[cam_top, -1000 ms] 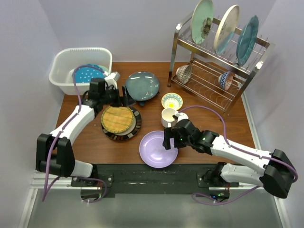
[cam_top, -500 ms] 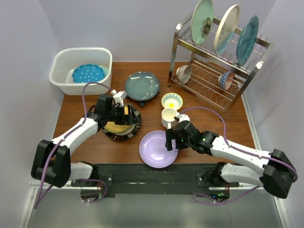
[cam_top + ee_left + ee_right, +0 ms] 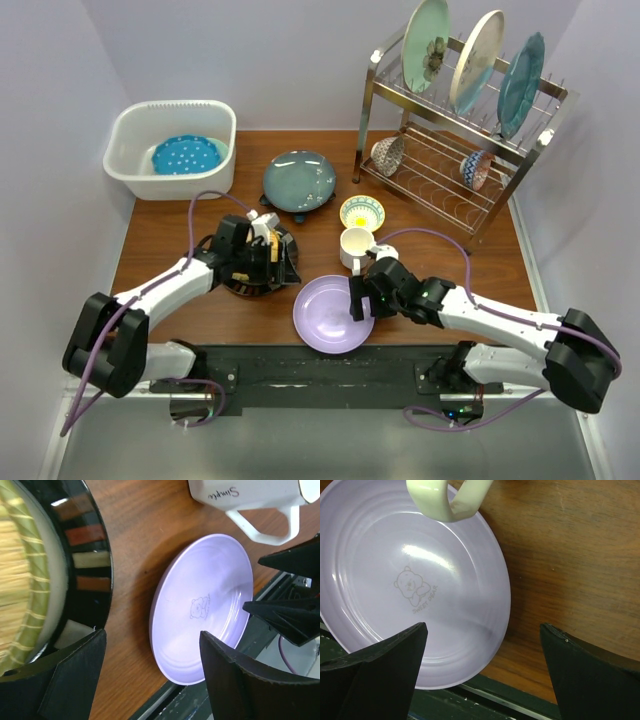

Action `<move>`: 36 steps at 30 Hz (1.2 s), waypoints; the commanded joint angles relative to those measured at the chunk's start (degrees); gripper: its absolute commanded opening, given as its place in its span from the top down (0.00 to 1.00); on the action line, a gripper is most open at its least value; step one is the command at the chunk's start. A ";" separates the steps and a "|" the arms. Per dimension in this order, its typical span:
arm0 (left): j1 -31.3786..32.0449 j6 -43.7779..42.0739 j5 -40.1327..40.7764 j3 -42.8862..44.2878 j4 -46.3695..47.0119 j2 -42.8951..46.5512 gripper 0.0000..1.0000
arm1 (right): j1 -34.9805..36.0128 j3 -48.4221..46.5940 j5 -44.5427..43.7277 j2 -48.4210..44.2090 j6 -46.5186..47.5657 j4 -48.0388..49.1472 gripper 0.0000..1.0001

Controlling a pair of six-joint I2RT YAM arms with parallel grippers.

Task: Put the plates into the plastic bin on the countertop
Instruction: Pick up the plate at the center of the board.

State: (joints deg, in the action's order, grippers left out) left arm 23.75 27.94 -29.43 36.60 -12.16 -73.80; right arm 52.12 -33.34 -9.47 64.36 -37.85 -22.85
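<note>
The left arm has come away from the bin point(image 3: 125, 135) and now hangs over the right edge of the black-rimmed plate point(image 3: 85, 560), which lies on the countertop point(image 3: 160, 225). The right arm has hardly moved. The blue dotted plate point(image 3: 185, 155) lies flat inside the bin, so one plate looks delivered, and I think the lilac one is the next to be taken.

The left gripper point(image 3: 270, 255) has its fingers spread. Nothing is between them, and in the wrist view they frame the plate rim and the bare wood beside it. If they touch the plate I cannot tell.

The right gripper point(image 3: 358, 295) is spread wide above the lilac plate point(image 3: 325, 320), close to the mug point(image 3: 354, 243), and it holds nothing. The lilac plate sits at the near edge of the countertop. The dark teal plate point(image 3: 298, 178) is also outside the bin, and more plates stand in the wire rack point(image 3: 450, 160).
</note>
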 commanded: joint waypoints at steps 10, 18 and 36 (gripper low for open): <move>3.41 0.36 -4.58 -0.12 -1.28 -2.93 0.24 | 0.18 -0.06 1.74 2.00 -1.00 3.43 0.01; 5.43 0.27 -6.08 -0.91 -0.76 -5.74 0.25 | 0.09 0.30 2.80 2.61 -1.35 5.18 0.01; 9.39 3.43 -8.01 -3.38 5.12 -8.99 0.28 | 0.09 0.65 5.26 4.64 -1.97 8.43 0.01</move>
State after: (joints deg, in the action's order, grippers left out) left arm 32.73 29.45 -35.11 34.06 -11.16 -82.41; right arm 52.12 -33.04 -4.93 68.36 -38.68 -17.08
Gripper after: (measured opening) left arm 0.721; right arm 0.986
